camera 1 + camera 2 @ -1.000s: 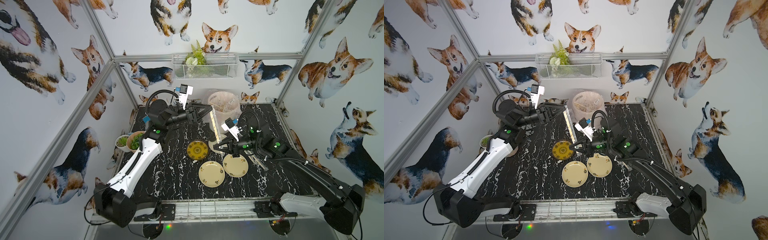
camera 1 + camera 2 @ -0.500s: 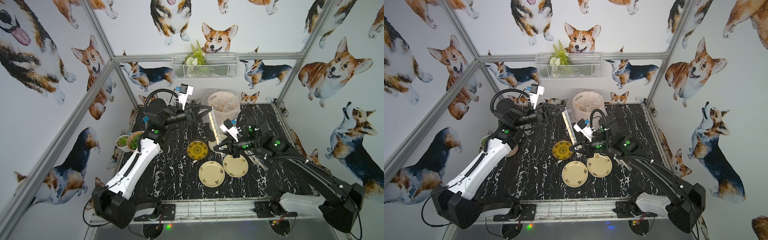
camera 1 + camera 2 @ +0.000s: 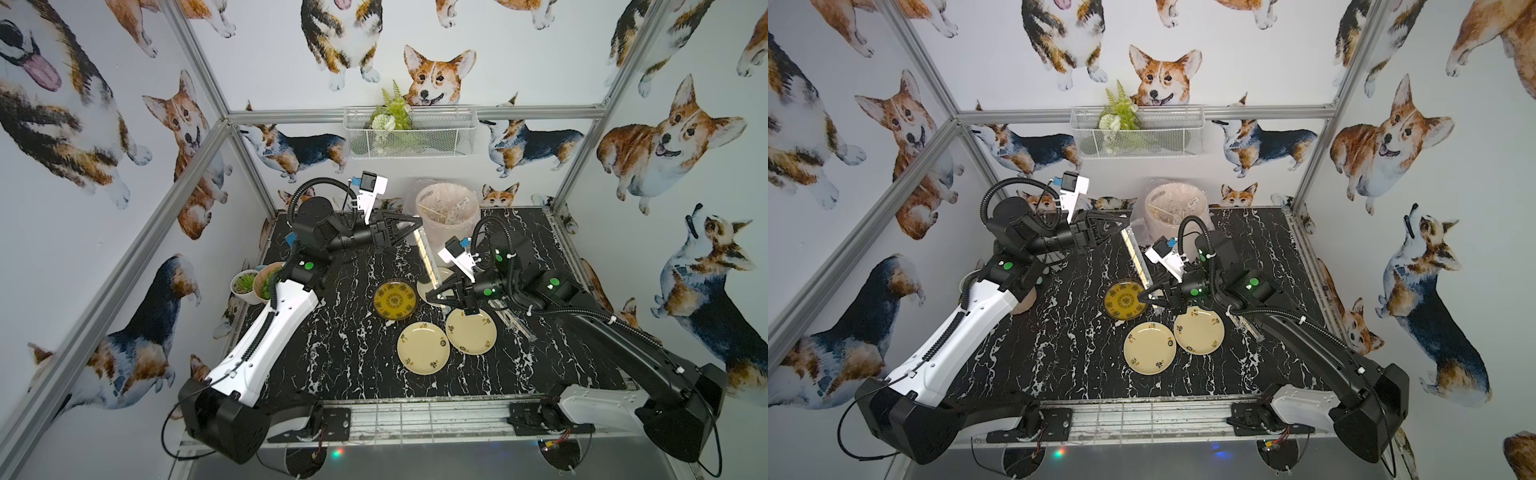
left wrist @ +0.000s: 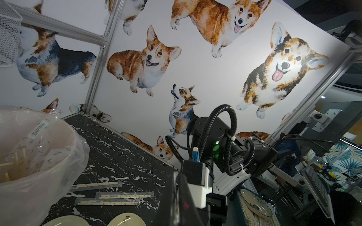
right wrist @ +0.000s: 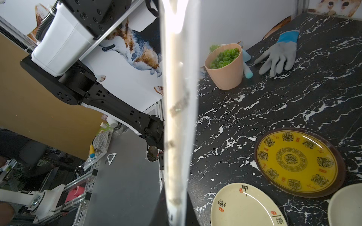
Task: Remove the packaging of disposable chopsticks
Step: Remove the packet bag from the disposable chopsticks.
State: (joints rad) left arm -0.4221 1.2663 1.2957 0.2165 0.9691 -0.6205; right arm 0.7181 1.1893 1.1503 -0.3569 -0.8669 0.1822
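Two grippers hold one packaging sleeve in mid-air: left gripper pinches its far end, right gripper clamps its near end.

Above the black marbled counter, the left hand and right hand pinch opposite ends of a long clear plastic sleeve enclosing pale wooden chopsticks.

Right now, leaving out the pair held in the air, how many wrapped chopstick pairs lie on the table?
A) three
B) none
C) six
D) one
A: the left wrist view shows three wrapped pairs lying side by side on the black marble table.
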